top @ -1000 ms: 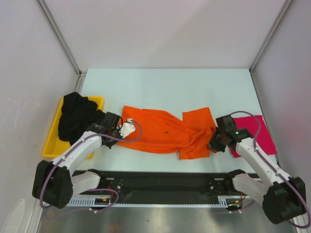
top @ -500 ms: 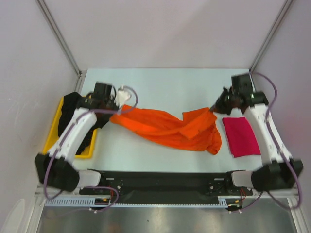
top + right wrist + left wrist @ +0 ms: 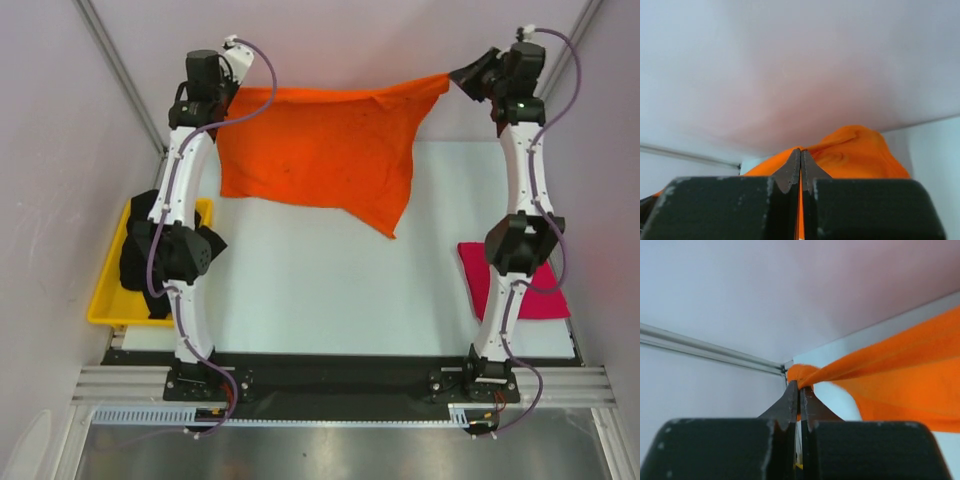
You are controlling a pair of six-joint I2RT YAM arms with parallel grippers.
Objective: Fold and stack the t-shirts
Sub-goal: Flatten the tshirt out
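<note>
Left claw (image 3: 800,388): clamped tight on a top corner of orange shirt (image 3: 320,150). Right claw (image 3: 800,155): clamped on opposite corner. Shirt hangs spread between them, 12 o'clock. Pink shirt (image 3: 547,296): 4 o'clock. Black shirt (image 3: 138,262): 8 o'clock, in tray (image 3: 102,305).

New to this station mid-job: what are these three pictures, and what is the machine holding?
Two robot arms stand at the near edge of a table. The wide picture looks down from above; the other two come from cameras on each wrist, looking along the fingers. The left gripper and right gripper are each shut on a corner of the orange t-shirt, stretched in the air. A pink t-shirt lies right; a black t-shirt sits on a yellow tray, left.
</note>
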